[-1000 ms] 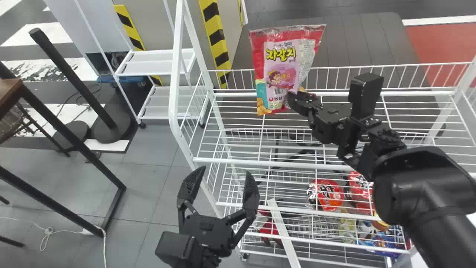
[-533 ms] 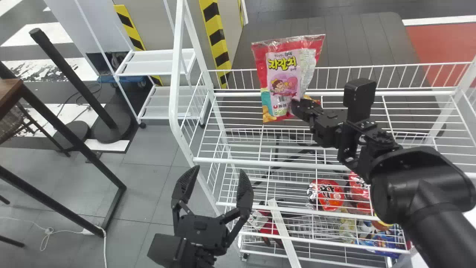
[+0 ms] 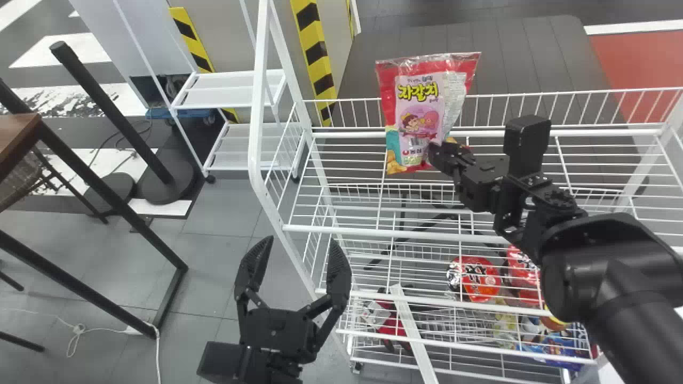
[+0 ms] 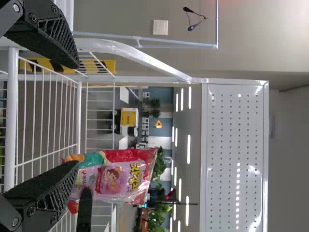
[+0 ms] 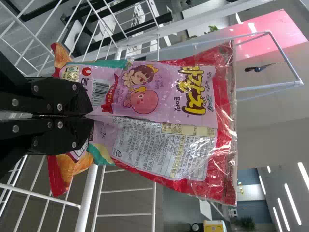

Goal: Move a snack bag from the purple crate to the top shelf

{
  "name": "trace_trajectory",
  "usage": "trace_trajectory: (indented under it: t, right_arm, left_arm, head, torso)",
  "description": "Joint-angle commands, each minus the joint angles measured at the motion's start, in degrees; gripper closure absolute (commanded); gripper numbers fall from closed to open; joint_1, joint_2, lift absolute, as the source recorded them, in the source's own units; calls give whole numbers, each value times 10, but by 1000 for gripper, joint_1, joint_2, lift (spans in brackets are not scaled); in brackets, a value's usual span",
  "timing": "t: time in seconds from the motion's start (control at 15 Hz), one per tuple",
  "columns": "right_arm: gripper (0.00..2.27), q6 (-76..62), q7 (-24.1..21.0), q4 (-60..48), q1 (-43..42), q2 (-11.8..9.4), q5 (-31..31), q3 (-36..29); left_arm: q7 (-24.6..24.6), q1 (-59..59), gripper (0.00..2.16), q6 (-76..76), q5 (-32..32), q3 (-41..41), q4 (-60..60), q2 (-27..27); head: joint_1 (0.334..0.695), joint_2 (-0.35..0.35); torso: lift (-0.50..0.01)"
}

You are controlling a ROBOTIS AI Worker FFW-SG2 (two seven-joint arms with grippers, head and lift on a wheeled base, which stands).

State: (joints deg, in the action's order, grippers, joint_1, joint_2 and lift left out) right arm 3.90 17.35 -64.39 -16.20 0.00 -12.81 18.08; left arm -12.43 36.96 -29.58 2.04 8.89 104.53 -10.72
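My left gripper (image 3: 301, 241) hangs spread and empty. The red-and-pink snack bag (image 3: 419, 109) is upright over the wire top shelf (image 3: 373, 232), pinched in my right gripper (image 3: 434, 151). I judge this the placing step: lower, then release.

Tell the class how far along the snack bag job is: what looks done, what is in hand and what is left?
Picking up looks done: the bag is out of any crate. In hand: the right gripper is shut on its lower part, holding it upright at the top shelf. Left, probably: settling it on the wires, then letting go. The left gripper is open and holds nothing.
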Motion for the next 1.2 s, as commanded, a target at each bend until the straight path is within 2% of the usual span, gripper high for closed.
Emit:
trace_trajectory:
  t: [0.0, 0.07, 0.13, 0.2, 0.67, 0.87, 1.13]
  right_arm:
    - [799, -17, -1, 11, -1, 1, 0, -1]
    - [792, -17, -1, 11, 0, 1, 0, -1]
    - [454, -17, -1, 12, 0, 1, 1, -1]
    - [326, -15, -1, 12, 1, 1, 1, -1]
    - [326, -18, -1, -1, 17, 1, 18, -6]
    - [232, 5, 1, -102, 69, 1, 23, -11]
    - [117, 89, 3, -307, 149, 1, 23, -12]
  left_arm:
    - [-1, 0, 120, -21, 6, -3, -6, 0]
    - [-1, 0, 120, -23, 7, -3, -7, 0]
    - [-1, 0, 120, -23, 8, -3, -8, 0]
    - [-1, 0, 120, -23, 8, -3, -8, 0]
    - [-1, 0, 120, -25, 8, -3, -8, 0]
    - [11, 0, 113, -16, 25, -6, -5, -1]
    - [12, -3, 113, -5, 32, -6, 3, 1]
  head:
    - [695, 233]
    - [695, 234]
    - [695, 234]
    - [695, 236]
    - [695, 236]
    - [695, 240]
    - [695, 263]
  torso:
    - [2]
    - [2]
    - [2]
    - [2]
    - [2]
    - [2]
    - [2]
